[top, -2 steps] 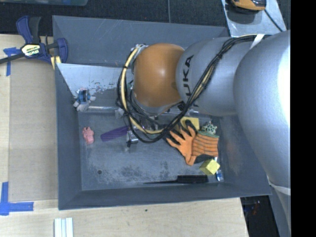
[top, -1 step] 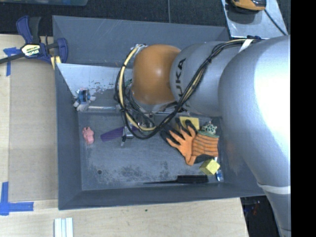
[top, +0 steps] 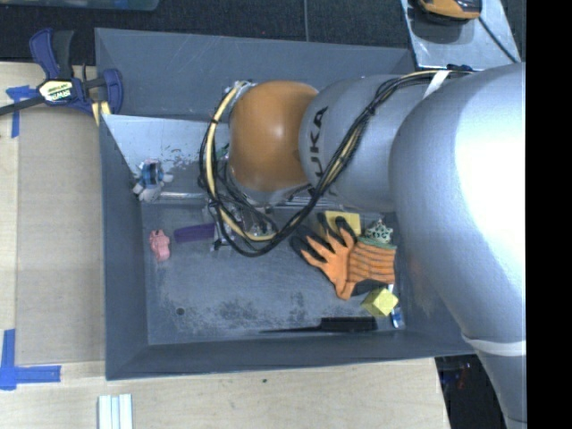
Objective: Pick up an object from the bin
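1. One silver arm [top: 420, 159] comes in over the bin's right wall and covers much of the right half of the bin [top: 125, 311]. Its rounded orange cover [top: 266, 137] sits toward the far wall, near the middle.
2. Below that cover the gripper [top: 234, 224] hangs low over the bin floor, wrapped in dark hardware and looped cables [top: 268, 239]. Whether it is spread or pressed together cannot be told, as the cables and housing hide its tip.
3. One purple piece [top: 192, 233], short and flat-lying, is the nearest thing to the gripper. It lies on the floor just beside it on the side of the left wall, about midway between the far and near walls. Whether the two touch cannot be told.
4. One small pink thing [top: 160, 244] lies a little further toward the left wall, close to the purple piece but apart from it.
5. One small blue-and-white item [top: 147, 177] rests in the far-left corner of the floor.
6. One orange glove [top: 344, 256] lies by the right wall with its fingers spread toward the middle of the bin. A yellow object [top: 345, 222] lies partly under its far edge, and a small green thing [top: 381, 233] is just beside its cuff.
7. One yellow lump [top: 382, 302] sits near the near-right corner, just below the glove.
8. One thin black stick [top: 322, 326] lies along the near wall, its right end close to the yellow lump.
9. The middle of the floor is bare, scuffed grey metal.
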Tool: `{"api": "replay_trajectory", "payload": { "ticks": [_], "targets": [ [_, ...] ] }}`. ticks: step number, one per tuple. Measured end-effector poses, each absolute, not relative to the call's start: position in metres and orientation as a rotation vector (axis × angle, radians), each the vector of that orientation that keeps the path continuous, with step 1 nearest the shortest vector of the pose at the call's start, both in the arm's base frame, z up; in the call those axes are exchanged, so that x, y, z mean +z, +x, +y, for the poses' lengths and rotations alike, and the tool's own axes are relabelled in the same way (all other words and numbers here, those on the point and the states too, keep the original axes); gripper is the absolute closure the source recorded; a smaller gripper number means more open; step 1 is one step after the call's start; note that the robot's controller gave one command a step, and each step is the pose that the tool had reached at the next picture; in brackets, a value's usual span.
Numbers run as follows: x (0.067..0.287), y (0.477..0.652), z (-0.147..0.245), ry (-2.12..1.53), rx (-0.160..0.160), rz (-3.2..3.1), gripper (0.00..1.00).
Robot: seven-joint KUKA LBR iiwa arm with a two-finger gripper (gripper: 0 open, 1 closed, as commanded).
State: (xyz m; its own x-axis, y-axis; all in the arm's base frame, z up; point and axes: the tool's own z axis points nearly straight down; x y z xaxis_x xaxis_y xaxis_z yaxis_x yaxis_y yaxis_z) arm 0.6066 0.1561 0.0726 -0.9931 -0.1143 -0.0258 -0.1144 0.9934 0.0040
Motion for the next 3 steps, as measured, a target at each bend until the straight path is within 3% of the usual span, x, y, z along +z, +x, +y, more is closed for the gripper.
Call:
{"api": "replay_trajectory", "payload": {
  "ticks": [1, 3],
  "targets": [
    [0.073, 0.607, 0.156, -0.177, 0.009, 3.111, 1.0],
    [0.142, 0.606, 0.156, -0.177, 0.008, 3.114, 1.0]
  ]
}}
